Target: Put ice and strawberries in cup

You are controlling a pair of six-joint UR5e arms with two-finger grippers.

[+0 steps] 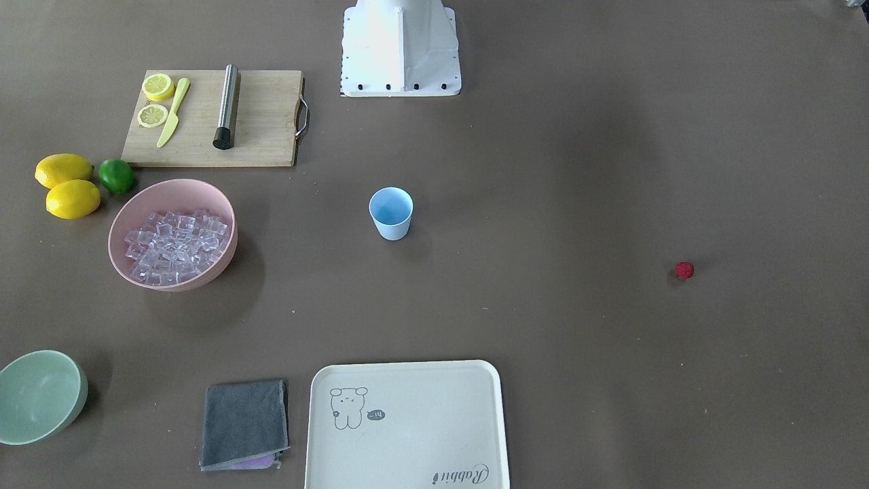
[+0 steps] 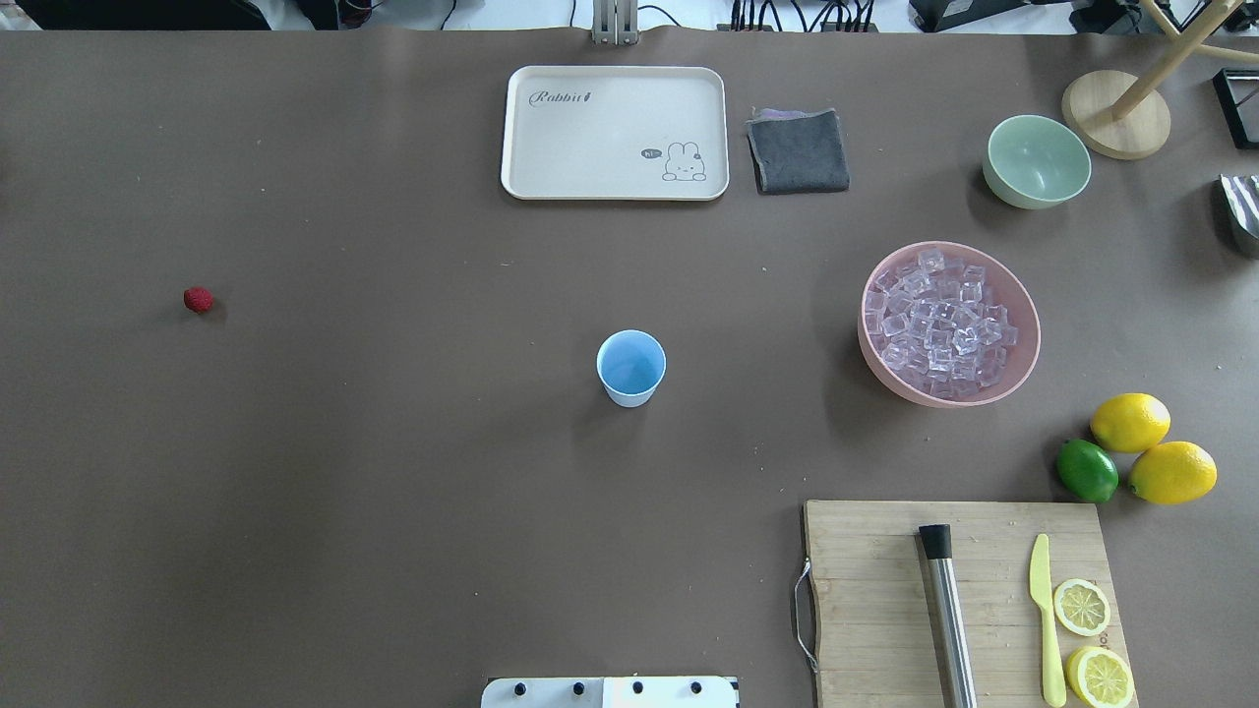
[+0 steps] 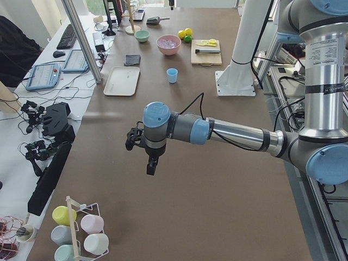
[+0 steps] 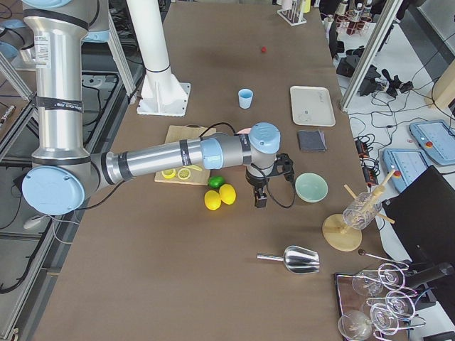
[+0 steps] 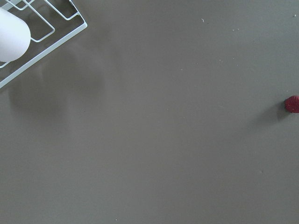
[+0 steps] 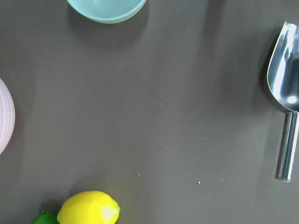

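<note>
The light blue cup point(image 2: 630, 367) stands upright and empty at mid-table, also in the front view point(image 1: 391, 212). The ice point(image 2: 939, 324) fills a pink bowl point(image 2: 866, 310) to the cup's right. One red strawberry point(image 2: 198, 300) lies alone far to the left; it shows at the right edge of the left wrist view point(image 5: 292, 104). My left gripper point(image 3: 149, 166) hangs over bare table towards the left end. My right gripper point(image 4: 260, 201) hangs beside the lemons at the right end. Both show only in the side views, so I cannot tell whether they are open or shut.
A cutting board point(image 2: 954, 600) holds a metal muddler, a yellow knife and lemon halves. Two lemons point(image 2: 1131, 421) and a lime point(image 2: 1087, 470) lie nearby. A pale green bowl point(image 2: 1037, 160), grey cloth point(image 2: 798, 149) and cream tray point(image 2: 615, 133) sit far. A metal scoop point(image 6: 285, 84) lies right.
</note>
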